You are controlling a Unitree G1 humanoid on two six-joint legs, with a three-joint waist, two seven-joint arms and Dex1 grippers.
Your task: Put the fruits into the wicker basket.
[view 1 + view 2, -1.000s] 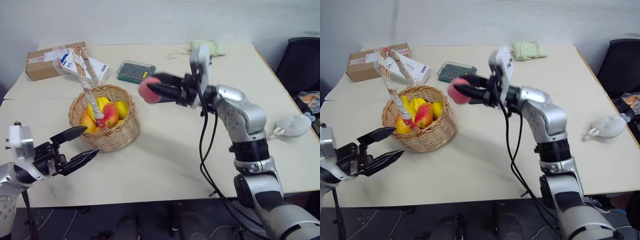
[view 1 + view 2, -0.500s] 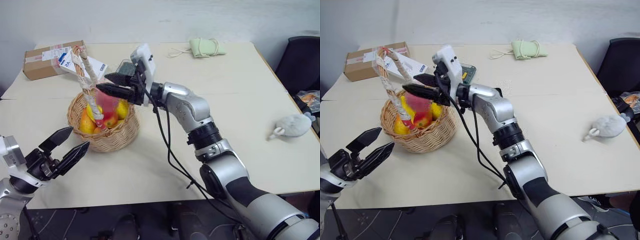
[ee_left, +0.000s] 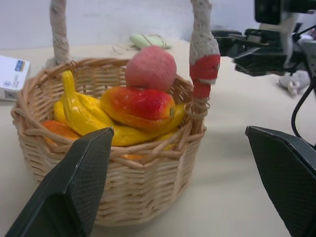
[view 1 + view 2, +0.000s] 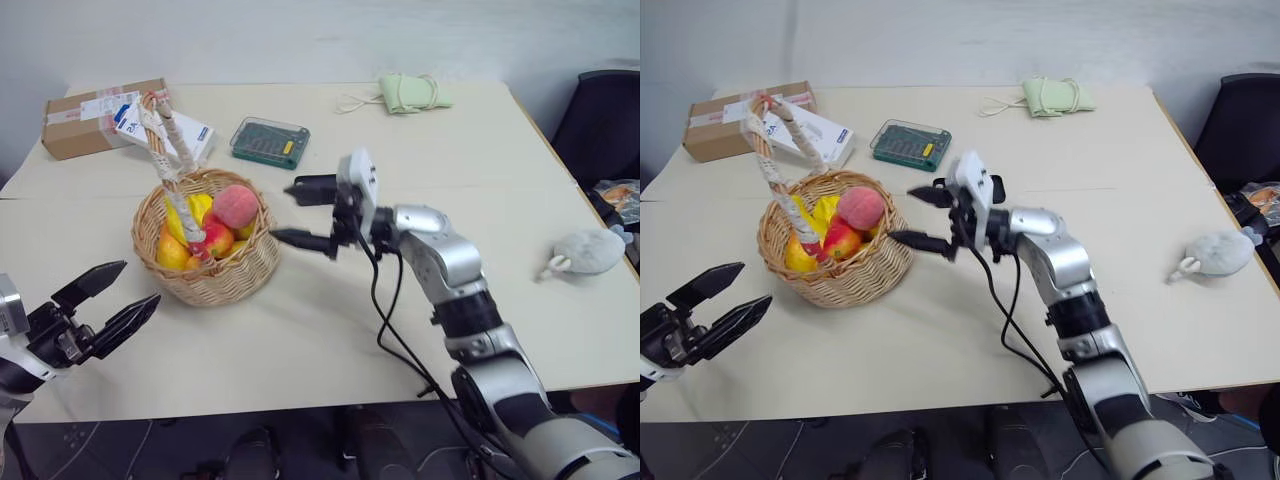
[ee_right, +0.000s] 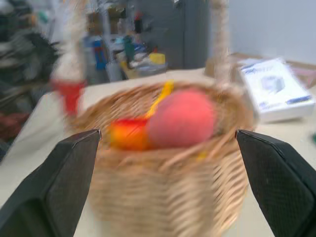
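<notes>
While the right claw (image 4: pixel 302 212) hangs level just beside the wicker basket (image 4: pixel 232 276), its two black fingers are spread wide with nothing between them. Straight ahead of its tips, inside the basket, the pink ball (image 4: pixel 236 206) sits on top of the other fruits: a yellow-orange one with a red side (image 3: pixel 139 104) directly under it, a yellow banana-shaped piece (image 3: pixel 79 107) beside that, and an orange one (image 4: pixel 171 252) low against the wicker wall. In the right wrist view the ball lies between the two finger silhouettes but apart from them, past the basket rim. The basket's tall handle (image 4: pixel 166 150), wrapped in pale strips with red bands near its feet, arches up on the far side of the fruits from this claw.

The left claw (image 4: pixel 112 301) is also spread and empty, low at the near edge of the counter (image 4: pixel 330 330), with the basket ahead of it and a stretch of bare surface between.

Beyond the basket from the right claw lie a cardboard box (image 4: pixel 92 118) and a white-and-blue packet (image 4: pixel 190 135). A green case (image 4: pixel 269 141) rests near the right claw, further back on the counter. A pale green pouch (image 4: pixel 413 93) lies at the counter's far edge, and a grey plush toy (image 4: pixel 584 250) sits to the right of the right arm at the counter's side.
</notes>
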